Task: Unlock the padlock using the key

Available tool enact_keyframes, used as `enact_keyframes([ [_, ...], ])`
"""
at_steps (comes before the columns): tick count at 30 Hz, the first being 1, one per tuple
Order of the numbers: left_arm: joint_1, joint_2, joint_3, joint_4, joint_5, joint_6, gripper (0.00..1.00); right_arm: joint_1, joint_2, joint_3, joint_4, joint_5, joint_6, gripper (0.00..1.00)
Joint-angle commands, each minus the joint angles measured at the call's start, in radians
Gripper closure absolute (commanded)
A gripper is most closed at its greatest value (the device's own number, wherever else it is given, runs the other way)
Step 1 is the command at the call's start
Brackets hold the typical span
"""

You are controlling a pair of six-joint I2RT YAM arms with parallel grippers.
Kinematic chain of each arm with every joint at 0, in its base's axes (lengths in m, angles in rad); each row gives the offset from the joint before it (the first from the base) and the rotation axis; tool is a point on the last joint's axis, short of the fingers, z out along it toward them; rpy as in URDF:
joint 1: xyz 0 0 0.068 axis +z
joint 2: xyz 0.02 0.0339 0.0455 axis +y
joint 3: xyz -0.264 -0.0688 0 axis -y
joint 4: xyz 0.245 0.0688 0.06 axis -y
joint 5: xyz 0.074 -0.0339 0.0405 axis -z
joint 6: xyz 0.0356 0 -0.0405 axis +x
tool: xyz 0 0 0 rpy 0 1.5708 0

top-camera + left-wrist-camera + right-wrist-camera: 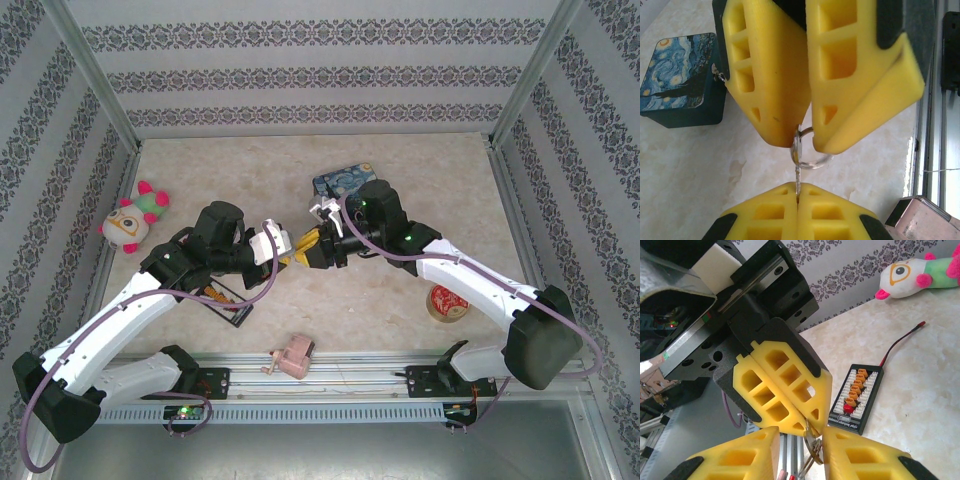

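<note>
Pinching the key by the tip of its blade, the left fingers are pressed fully together above the middle of the counter. The right fingers meet them tip to tip and stand a narrow gap apart, with the key's head and its ring in that gap. Counted: one key, one ring, one blue tin just beyond the fingers, one plush toy far left, one connector board near left, and one pink gadget at the near edge.
</note>
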Motion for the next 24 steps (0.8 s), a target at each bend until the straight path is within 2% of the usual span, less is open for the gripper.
enact_keyframes([
  [1,0.01,-0.011,-0.002,0.006,0.023,-0.009,1.0,0.011,0.01,-0.004,0.006,-0.002,-0.027,0.72],
  [8,0.01,-0.017,0.002,-0.002,0.025,-0.013,1.0,0.011,0.029,-0.004,0.003,-0.005,-0.029,0.78],
  [15,0.009,-0.042,-0.014,0.017,0.022,-0.03,1.0,0.0,0.026,-0.016,0.007,0.007,-0.025,1.0],
  [19,0.01,-0.064,-0.02,0.039,0.03,-0.066,1.0,-0.015,0.023,-0.041,0.047,-0.011,0.014,1.0],
  [21,0.01,-0.083,-0.03,0.066,0.03,-0.095,0.86,-0.022,0.017,-0.055,0.068,-0.006,0.033,1.0],
  [24,0.01,-0.125,-0.056,0.13,0.027,-0.147,0.56,-0.045,0.009,-0.075,0.099,0.009,0.077,1.0],
])
